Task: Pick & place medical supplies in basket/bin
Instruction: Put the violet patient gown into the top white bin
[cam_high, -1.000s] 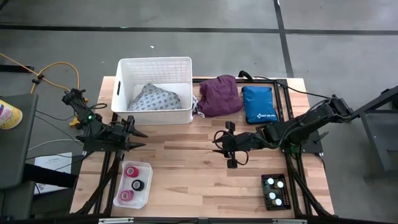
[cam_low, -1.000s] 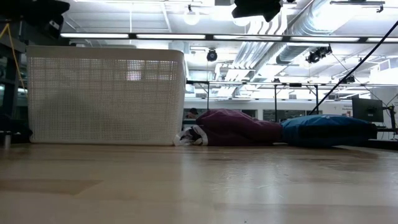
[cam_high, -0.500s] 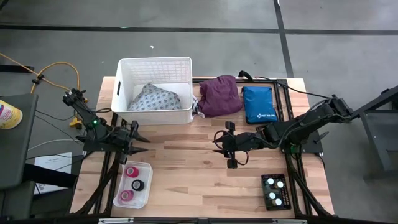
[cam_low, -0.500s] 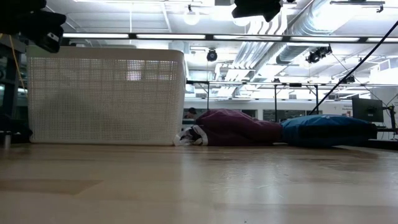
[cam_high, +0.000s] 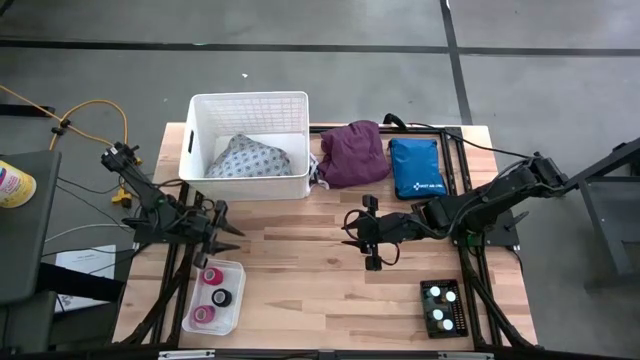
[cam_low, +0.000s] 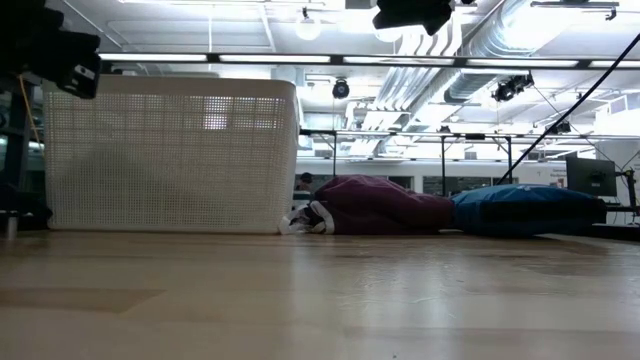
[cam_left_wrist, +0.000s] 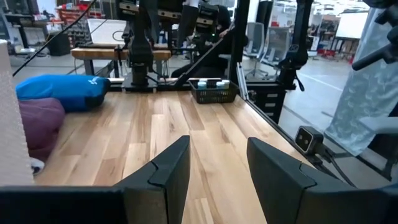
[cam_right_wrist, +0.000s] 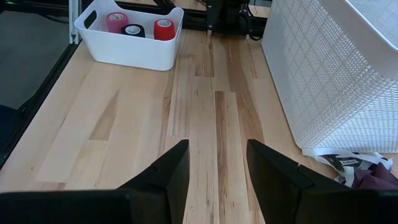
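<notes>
The white slotted basket (cam_high: 250, 110) stands at the table's far left, with the grey dotted garment (cam_high: 245, 158) lying inside it. The purple garment (cam_high: 352, 152) lies on the table against the basket's right wall. Pink, black and red tape rolls (cam_right_wrist: 132, 28) sit in a small white tray (cam_high: 215, 296) near the left near corner. White-capped vials (cam_high: 442, 306) stand in a dark rack at the right near corner. My left gripper (cam_high: 232, 230) hovers open between basket and tray. My right gripper (cam_high: 350, 230) hovers open over the table's middle, fingers pointing left.
A blue pouch (cam_high: 415, 167) lies right of the purple garment. Bare wood (cam_high: 300, 270) stretches between the two grippers and toward the near edge. In the low view the left gripper (cam_low: 55, 50) hangs in front of the basket's upper left corner (cam_low: 60, 95).
My left gripper has come down and moved a little toward the near edge, toward the tape tray, staying open. My right arm has kept still.
</notes>
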